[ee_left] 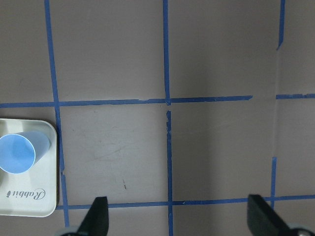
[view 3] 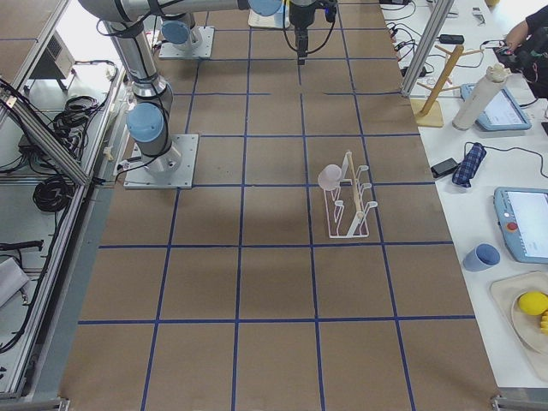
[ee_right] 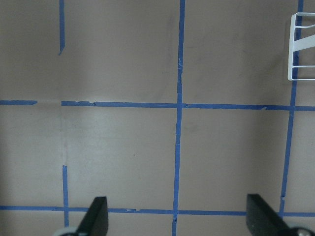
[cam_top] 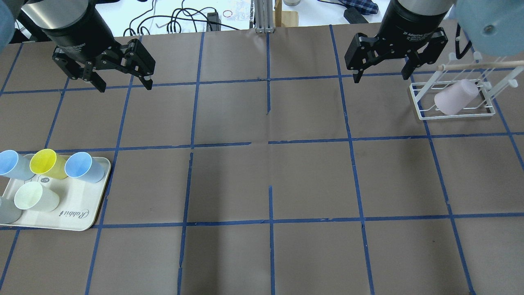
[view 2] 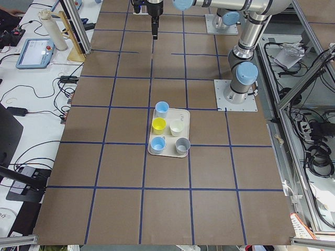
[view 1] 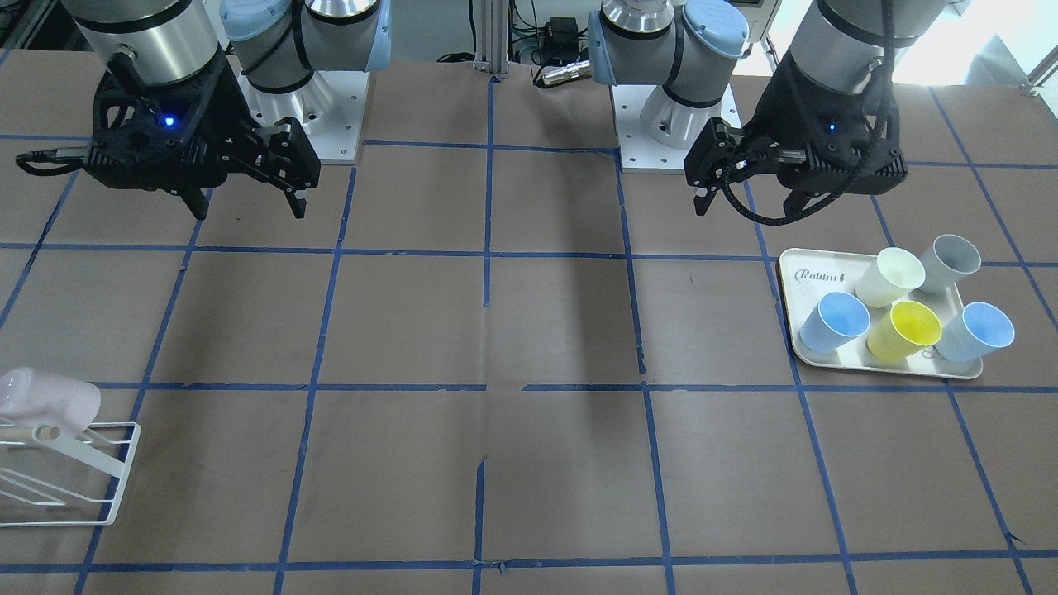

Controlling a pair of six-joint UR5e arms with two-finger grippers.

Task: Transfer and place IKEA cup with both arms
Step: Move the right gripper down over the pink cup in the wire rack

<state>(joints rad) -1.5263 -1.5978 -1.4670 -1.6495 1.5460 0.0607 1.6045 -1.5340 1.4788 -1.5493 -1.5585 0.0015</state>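
Across the whole workspace runs a brown surface (cam_top: 270,180) marked into squares by blue tape (cam_top: 268,141). At its far edge in the overhead view, the left arm (cam_top: 69,20) and right arm (cam_top: 417,12) both hang above the surface, well apart from each other. The left claw (cam_top: 125,87) is spread wide with nothing between its fingers, and its wrist view shows only bare surface and a tray corner with a light blue cup on it below. The right claw (cam_top: 381,78) is likewise spread and empty, high above the surface and well away from the rack. The white wire rack (cam_top: 454,115) stands on the robot's right side, with a wooden peg jutting from its top. On the robot's left side, well clear of both claws, sits a cream tray (cam_top: 69,215) with "Rabbit" lettering. The tray carries five upright cups: a light blue cup (cam_top: 14,164), a yellow cup (cam_top: 47,163) and a second light blue cup (cam_top: 84,167) in one row, with a cream-green cup (cam_top: 35,197) and a grey cup (cam_top: 6,209) in the row behind. The pink cup (cam_top: 454,97) is on the rack. Which of its ends is the open one cannot be told.
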